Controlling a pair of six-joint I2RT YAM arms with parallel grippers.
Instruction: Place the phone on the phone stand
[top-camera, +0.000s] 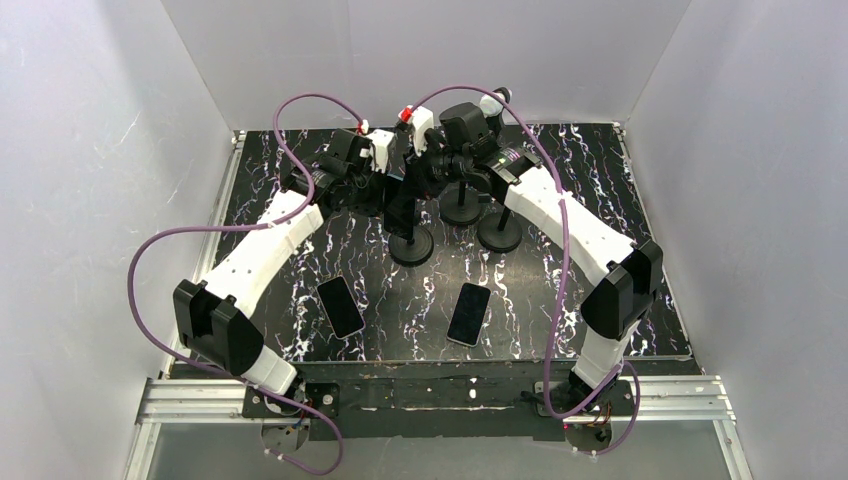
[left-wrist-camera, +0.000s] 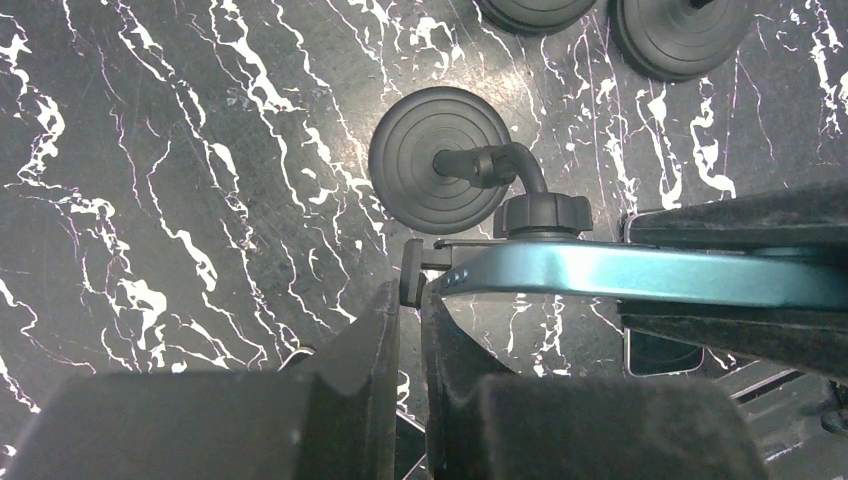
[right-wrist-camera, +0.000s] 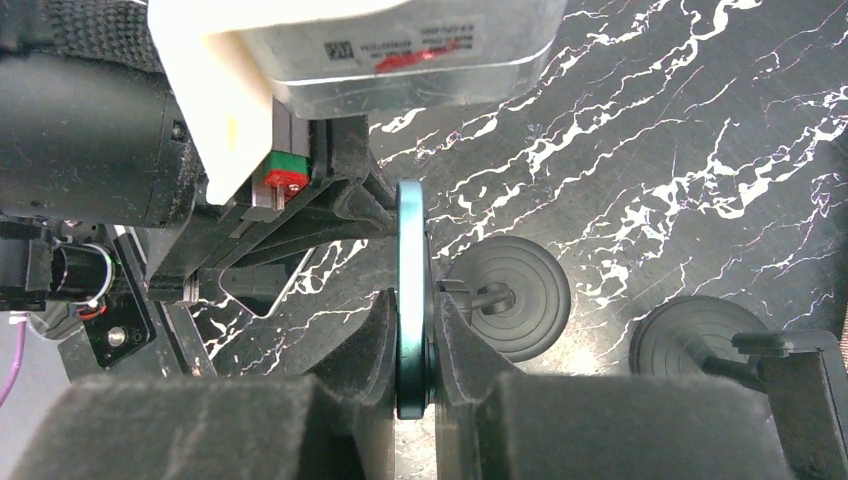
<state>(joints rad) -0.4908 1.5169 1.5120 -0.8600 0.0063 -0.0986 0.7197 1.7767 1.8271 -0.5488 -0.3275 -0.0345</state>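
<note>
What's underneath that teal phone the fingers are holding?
Black white-veined tabletop, with a black phone stand's round ribbed base and bent neck beside it. The strip directly beneath is hidden by the teal phone.

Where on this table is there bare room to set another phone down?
Bare table shows between the two flat phones at the near edge, and in the far right corner beyond the right arm. Crowded: back centre, where three stands cluster under the left gripper, the right gripper and the teal phone it holds.
</note>
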